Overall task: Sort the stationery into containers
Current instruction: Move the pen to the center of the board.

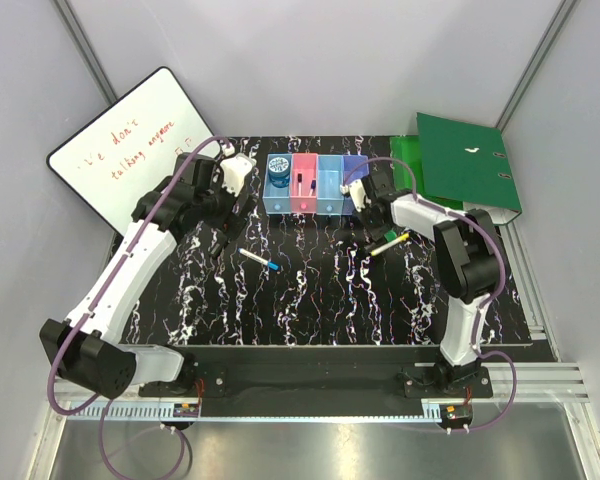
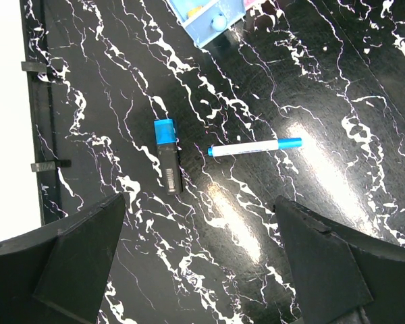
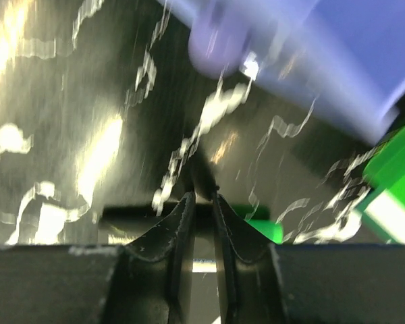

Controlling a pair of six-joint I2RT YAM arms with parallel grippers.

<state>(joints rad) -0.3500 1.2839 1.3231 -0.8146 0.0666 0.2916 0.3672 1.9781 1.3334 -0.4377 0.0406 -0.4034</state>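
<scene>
Reading the top view as a dial from the centre of the worktop (image 1: 320, 300). Nearest me, at about eight, a slim white marker (image 1: 258, 260) lies loose, long axis ten-to-four, blue cap at the four end. At three the yellow-green highlighter (image 1: 390, 243) lies flat, axis eight-to-two. My left wrist view adds a stubby dark marker (image 2: 167, 156) near the slim one, not touching, blue cap toward twelve in that view. Above these hangs the left claw (image 2: 199, 202), spread wide and empty. At one, by the purple-blue bin (image 1: 355, 165), the right claw (image 3: 201, 196) has its tips nearly together with a dark sliver between; it is too blurred to call a grip. At twelve are the bins (image 1: 330, 205): the blue roll (image 1: 278, 168) is in the blue one, pens (image 1: 300, 183) in the pink. I judge it partly done, with four pieces left out.
</scene>
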